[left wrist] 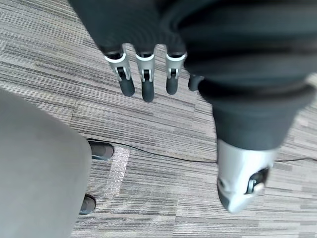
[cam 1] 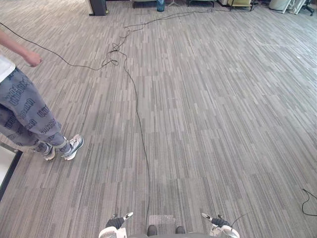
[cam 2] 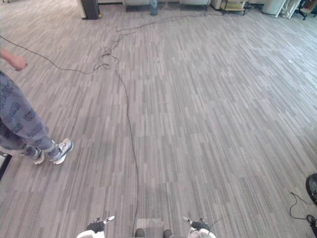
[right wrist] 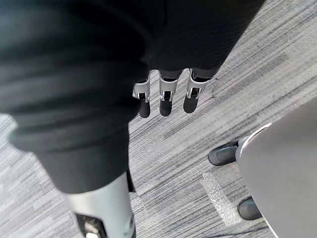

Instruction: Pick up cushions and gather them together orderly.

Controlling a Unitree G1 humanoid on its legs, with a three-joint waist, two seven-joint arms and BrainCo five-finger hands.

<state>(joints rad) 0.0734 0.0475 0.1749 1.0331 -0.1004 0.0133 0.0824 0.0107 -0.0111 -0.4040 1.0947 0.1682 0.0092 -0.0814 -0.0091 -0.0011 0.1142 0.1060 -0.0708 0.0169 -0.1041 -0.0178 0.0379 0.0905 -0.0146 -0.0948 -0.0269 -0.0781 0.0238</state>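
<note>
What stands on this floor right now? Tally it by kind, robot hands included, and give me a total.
Robot hands: 2, the left hand and the right hand, both open and holding nothing
Person: 1, standing at the robot's left
Sneakers: 2, on the person's feet
Total: 5

left robot hand with straight relaxed fingers, right robot hand likewise, both hanging above grey striped carpet
</note>
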